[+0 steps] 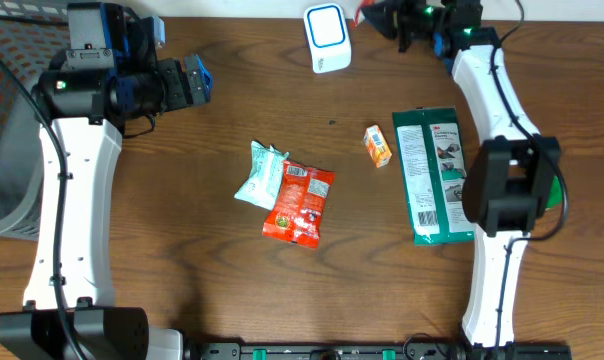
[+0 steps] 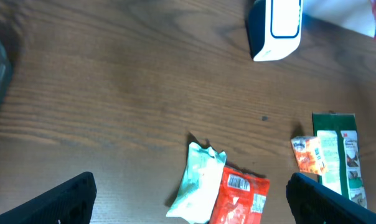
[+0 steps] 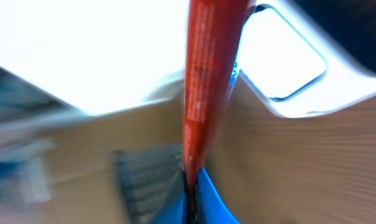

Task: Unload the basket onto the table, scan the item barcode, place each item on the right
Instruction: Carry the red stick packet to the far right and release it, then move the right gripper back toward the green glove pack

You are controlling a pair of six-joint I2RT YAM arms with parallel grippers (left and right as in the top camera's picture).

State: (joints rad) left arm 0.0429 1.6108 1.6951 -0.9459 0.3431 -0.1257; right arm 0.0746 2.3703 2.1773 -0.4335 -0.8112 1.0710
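Note:
My right gripper (image 1: 375, 14) is at the table's far edge, just right of the white and blue scanner (image 1: 327, 38). It is shut on a thin red packet (image 1: 360, 12). In the right wrist view the red packet (image 3: 203, 74) runs edge-on up from the shut blue jaws of the right gripper (image 3: 191, 186), close beside the scanner (image 3: 287, 62), and the view is blurred. My left gripper (image 1: 196, 82) hangs open and empty at the far left. In its wrist view the left gripper (image 2: 189, 198) spreads wide above the table.
At mid-table lie a mint-white packet (image 1: 260, 174), a red snack packet (image 1: 300, 202) with a barcode label, a small orange packet (image 1: 378, 145) and a long green package (image 1: 432, 175) under the right arm. A grey mesh basket (image 1: 0, 130) stands off the left edge.

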